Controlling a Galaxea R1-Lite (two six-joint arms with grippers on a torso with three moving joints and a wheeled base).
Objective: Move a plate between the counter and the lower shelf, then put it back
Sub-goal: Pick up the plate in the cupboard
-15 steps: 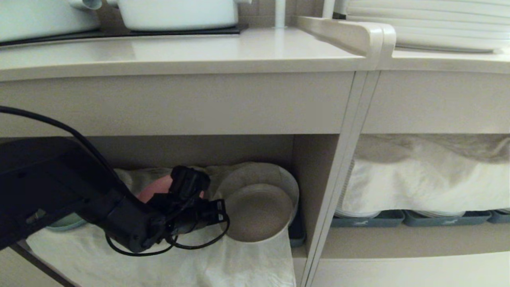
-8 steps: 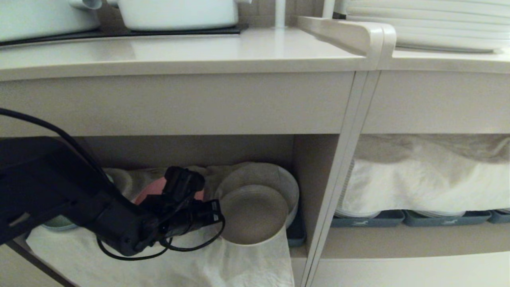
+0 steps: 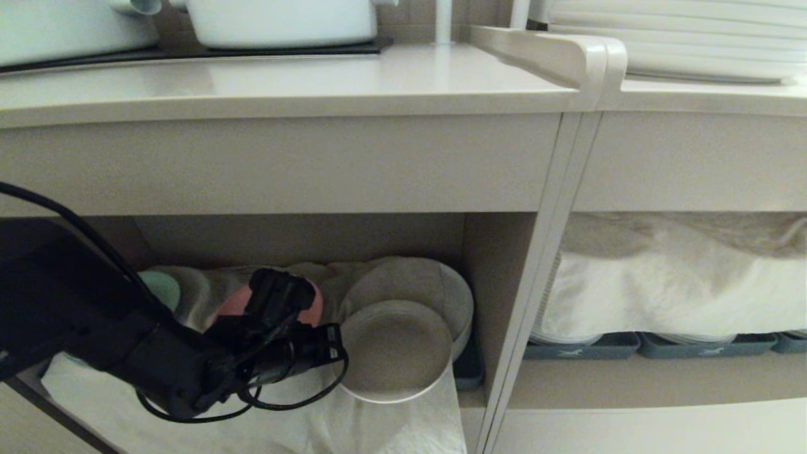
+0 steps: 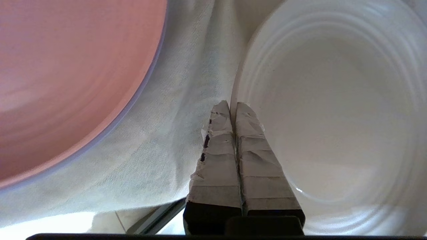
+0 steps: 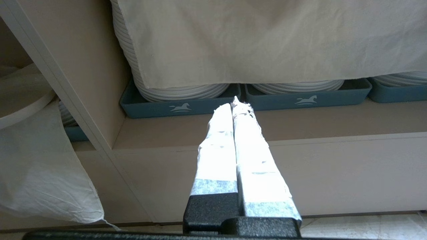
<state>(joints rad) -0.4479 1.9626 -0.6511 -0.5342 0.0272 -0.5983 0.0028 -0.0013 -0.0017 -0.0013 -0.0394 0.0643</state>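
The plate [image 3: 394, 350], small, round and cream-beige, is at the front of the lower shelf [image 3: 302, 239], over the white cloth [image 3: 378, 429]. My left gripper [image 3: 337, 343] is shut on the plate's left rim. In the left wrist view the taped fingers [image 4: 217, 150] pinch the rim of the plate [image 4: 333, 116] between them at the left gripper [image 4: 233, 106]. The counter [image 3: 315, 82] runs above the recess. My right gripper [image 5: 235, 101] is shut and empty, parked low before the right-hand shelf bay.
A larger pale plate [image 3: 435, 284] leans behind the held one. A pink plate [image 3: 236, 302] and a green plate [image 3: 161, 287] stand further left in the recess. White pots [image 3: 284, 22] sit on the counter. Blue trays [image 3: 586, 347] of white plates fill the right bay.
My left arm has drawn back to the left, and the plate has come with it, left and out toward the shelf's front edge. The right arm has stayed still.
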